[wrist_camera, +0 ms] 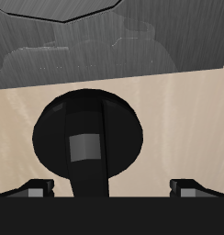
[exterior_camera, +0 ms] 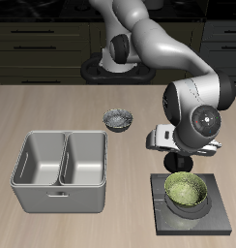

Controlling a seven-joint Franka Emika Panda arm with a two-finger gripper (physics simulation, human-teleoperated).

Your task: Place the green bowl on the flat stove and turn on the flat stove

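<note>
A pale wooden desk (exterior_camera: 52,107) carries the flat stove (exterior_camera: 220,219), and the green bowl (exterior_camera: 187,191) already sits on its rings, so only the switching-on remains. The gripper (exterior_camera: 178,161) hangs over the stove's back edge, empty, its fingers (wrist_camera: 36,186) spread to either side of the black knob (wrist_camera: 86,138), apparently lined up to turn it.

The small round olive-green speckled bowl (exterior_camera: 187,190) sits on the flat black square stove plate (exterior_camera: 215,215), which lies toward the counter's (exterior_camera: 52,107) front edge. At the plate's twelve o'clock edge, farther back, is its black round knob (wrist_camera: 86,138), and the robot's hand (exterior_camera: 177,158) hangs just above that knob. At about nine o'clock from the plate stands the grey metal double-basin tray (exterior_camera: 60,170). At the tray's one o'clock, farther back, rests the grey-white patterned bowl (exterior_camera: 117,119), apart from both.
</note>
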